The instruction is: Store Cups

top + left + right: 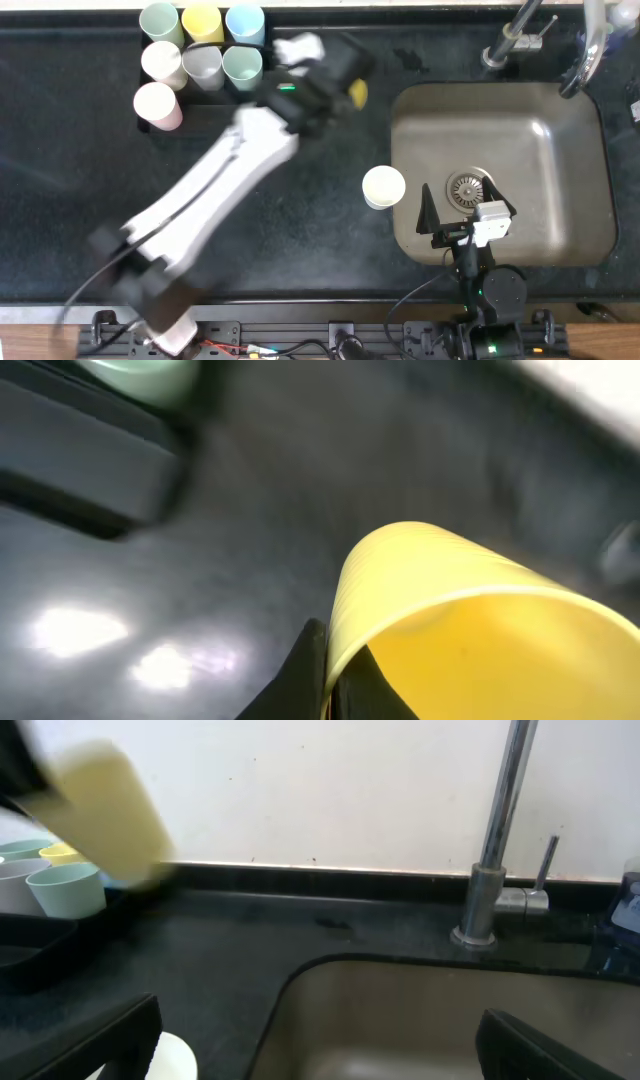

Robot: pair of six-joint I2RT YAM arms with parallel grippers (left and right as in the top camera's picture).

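Yellow cup (357, 93), gripped at the rim by our left end effector (322, 678), sits near the tray (215, 98) where several cups stand. A cream cup (383, 187) remains on the table (80, 180). Our right end effector (462, 205) hangs wide open and empty over the sink (560, 130).

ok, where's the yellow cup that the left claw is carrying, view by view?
Top view: yellow cup, a small patch right of the black tray.
Left wrist view: yellow cup close up, with the tray beyond it.
Right wrist view: yellow cup, blurred, raised above the tray.
Shared landmark: the black tray.
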